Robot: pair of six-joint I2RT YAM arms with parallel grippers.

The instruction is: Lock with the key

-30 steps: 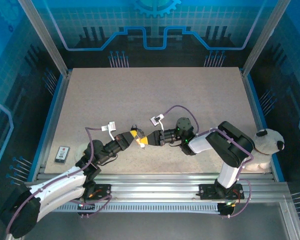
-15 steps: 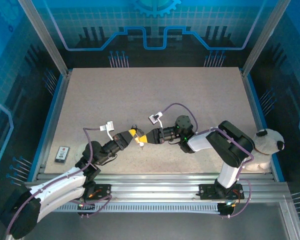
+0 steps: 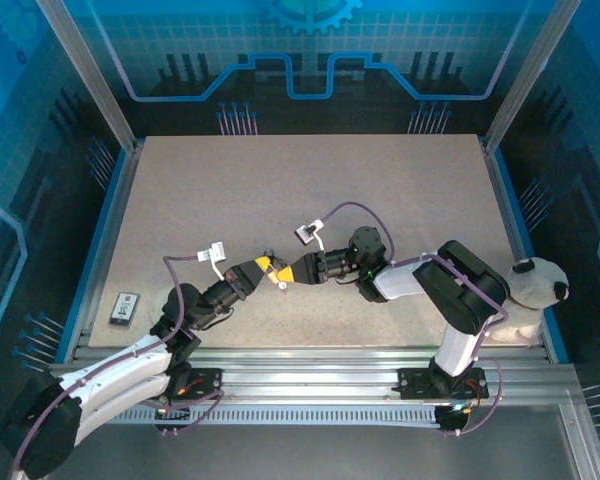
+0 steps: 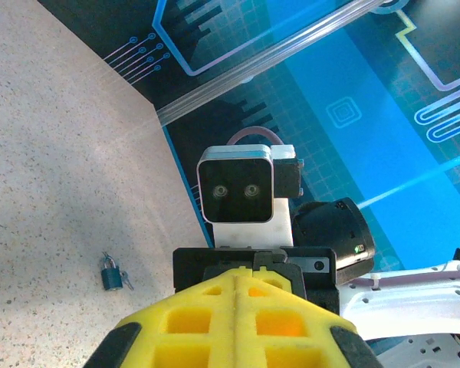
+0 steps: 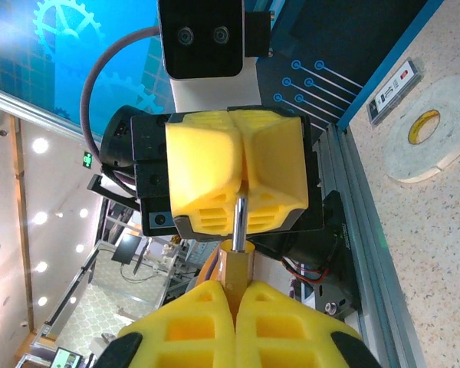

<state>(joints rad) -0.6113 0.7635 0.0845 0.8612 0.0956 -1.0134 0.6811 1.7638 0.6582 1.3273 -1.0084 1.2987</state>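
Above the desk [image 3: 400, 190], right tool [image 5: 234, 291] gripping key [image 5: 240, 218] and closed left tool [image 5: 241, 195] staying at the key; insertion still pending.

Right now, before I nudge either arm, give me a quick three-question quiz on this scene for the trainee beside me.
1. True or false: the left claw and the right claw are both shut.
2. What lies on the table in the left wrist view? A) a small teal padlock B) a screwdriver C) a red cup
3. Fill in: the metal shaft rising from the orange piece in the right claw is pinched by the ____ claw.
Key: 1 true; 2 A; 3 left.
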